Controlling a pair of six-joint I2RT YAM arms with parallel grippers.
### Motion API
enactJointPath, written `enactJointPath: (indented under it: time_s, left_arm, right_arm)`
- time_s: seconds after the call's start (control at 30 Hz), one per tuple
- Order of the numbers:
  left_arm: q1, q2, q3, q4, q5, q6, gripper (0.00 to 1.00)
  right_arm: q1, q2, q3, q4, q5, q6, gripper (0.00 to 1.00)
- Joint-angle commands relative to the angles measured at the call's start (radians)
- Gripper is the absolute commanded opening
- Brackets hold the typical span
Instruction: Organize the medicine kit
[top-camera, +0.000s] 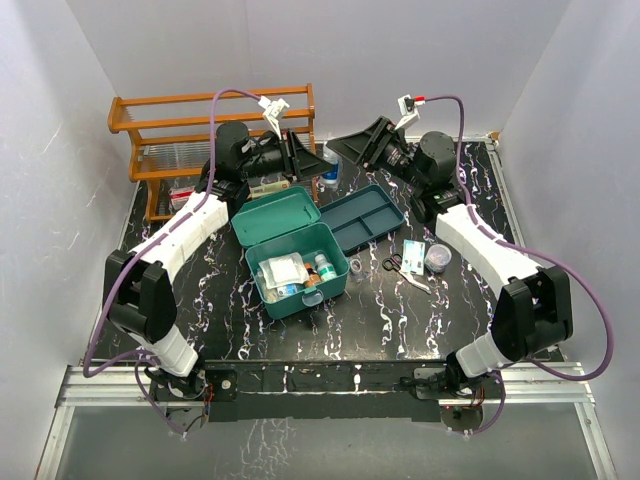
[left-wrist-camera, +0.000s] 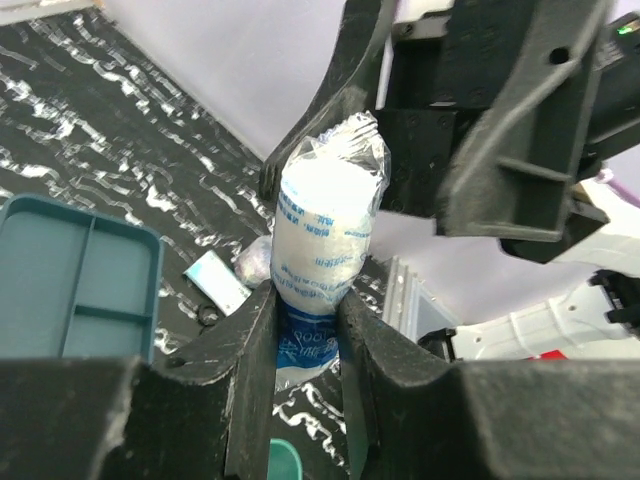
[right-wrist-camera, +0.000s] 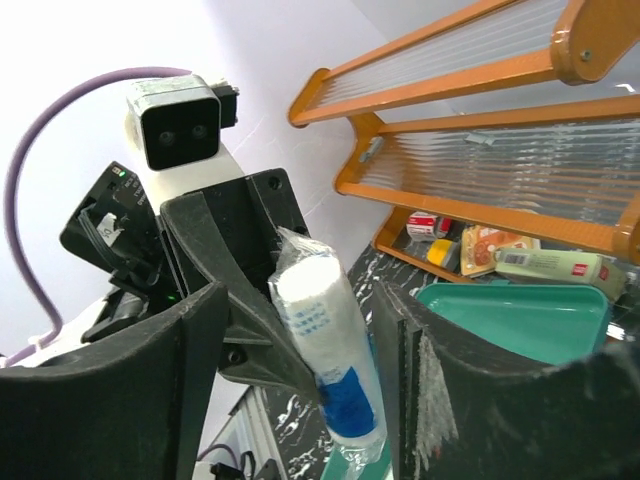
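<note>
The teal-green rectangular plastic medicine kit (top-camera: 320, 297) sits at mid-table with its hinged lid (top-camera: 277, 215) thrown back. Pouches and small bottles (top-camera: 287, 272) lie inside it. Right of the kit, on the black marbled table (top-camera: 200, 320), lie a pair of dark-handled scissors (top-camera: 400, 268), a flat white packet (top-camera: 415, 248) and a small clear round jar (top-camera: 437, 257). A darker blue-teal shallow three-compartment tray (top-camera: 362, 218) lies beyond the kit's right corner, just beside the lid.

Above and beyond the lid the two arms meet in the air. The left gripper (left-wrist-camera: 305, 300) is clamped on the lower end of a white bandage roll (left-wrist-camera: 325, 230) wrapped in clear plastic with blue print. The roll stands upright between its fingers (left-wrist-camera: 255, 340). The right gripper (right-wrist-camera: 300, 300) brackets the same roll with its jaws spread, and a gap shows at one finger (right-wrist-camera: 195, 330). Farthest from the kit, against the back wall, stands a brown wooden slatted rack (top-camera: 215, 125) with small boxes (right-wrist-camera: 440, 225) on its bottom shelf.
</note>
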Motion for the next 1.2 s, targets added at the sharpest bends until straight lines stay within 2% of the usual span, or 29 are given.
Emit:
enactJointPath:
  time_s: [0.0, 0.07, 0.2, 0.3, 0.67, 0.8, 1.17]
  left_arm:
    - [-0.005, -0.064, 0.050, -0.208, -0.055, 0.231, 0.14]
    - [-0.004, -0.084, 0.046, -0.314, -0.093, 0.335, 0.14]
    - [-0.028, -0.147, -0.011, -0.451, -0.172, 0.534, 0.15]
    - [-0.077, -0.176, -0.046, -0.549, -0.235, 0.678, 0.17]
    - [-0.135, -0.183, -0.180, -0.651, -0.316, 0.868, 0.17]
    - [-0.138, -0.135, -0.200, -0.628, -0.330, 0.913, 0.15]
    - [-0.142, -0.100, -0.374, -0.372, -0.385, 0.917, 0.14]
  right_arm:
    - [0.004, -0.056, 0.005, -0.030, 0.097, -0.078, 0.61]
    - [-0.002, -0.077, -0.004, -0.082, 0.165, -0.120, 0.66]
    - [-0.024, -0.111, -0.025, -0.236, 0.339, -0.150, 0.66]
    - [-0.046, -0.126, -0.061, -0.326, 0.411, -0.163, 0.66]
    - [-0.063, -0.090, -0.088, -0.514, 0.473, -0.254, 0.65]
    - [-0.067, -0.054, -0.083, -0.542, 0.477, -0.268, 0.65]
    - [-0.071, 0.045, -0.035, -0.614, 0.469, -0.285, 0.63]
